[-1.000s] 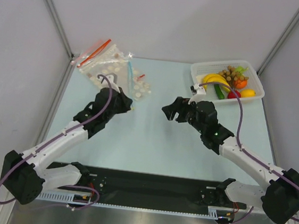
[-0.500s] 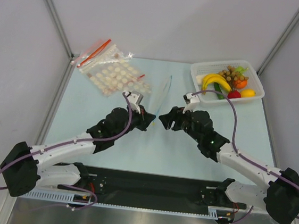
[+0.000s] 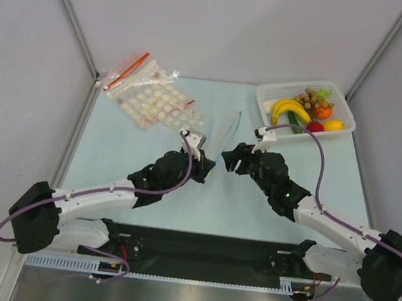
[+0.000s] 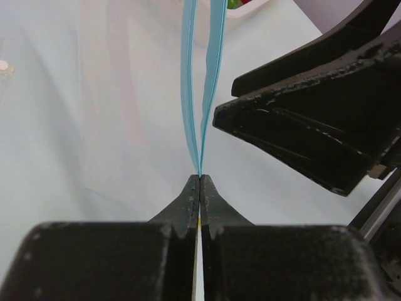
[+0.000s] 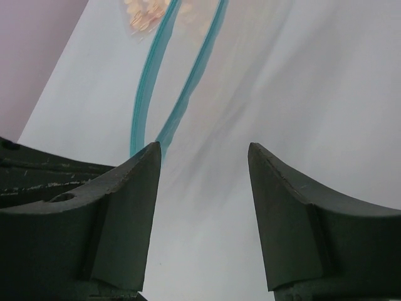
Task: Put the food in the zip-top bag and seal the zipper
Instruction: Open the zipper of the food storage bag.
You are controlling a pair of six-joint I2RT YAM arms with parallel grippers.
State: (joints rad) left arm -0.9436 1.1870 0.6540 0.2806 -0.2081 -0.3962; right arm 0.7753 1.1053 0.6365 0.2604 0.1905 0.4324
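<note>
My left gripper (image 3: 203, 167) is shut on one end of the zip-top bag (image 3: 225, 135), held above the middle of the table. In the left wrist view the two light blue halves of the zipper (image 4: 215, 69) run away from the closed left gripper (image 4: 200, 179) and stand slightly apart. My right gripper (image 3: 230, 159) is open just right of the bag. In the right wrist view the open right gripper (image 5: 203, 150) faces the clear film with the zipper (image 5: 145, 94) at its left finger. The food, tan fruits (image 3: 311, 99) and a red fruit (image 3: 315, 126), lies in the basket.
A white basket (image 3: 292, 86) at the back right also holds bananas (image 3: 290, 108), an orange (image 3: 325, 113) and a lemon (image 3: 333, 125). At the back left lies a clear bag of white discs (image 3: 156, 102) with a red strip (image 3: 126, 71).
My left arm has carried the zip-top bag from the back left to the table's middle. My right gripper has narrowed somewhat and shifted slightly right beside the bag.
</note>
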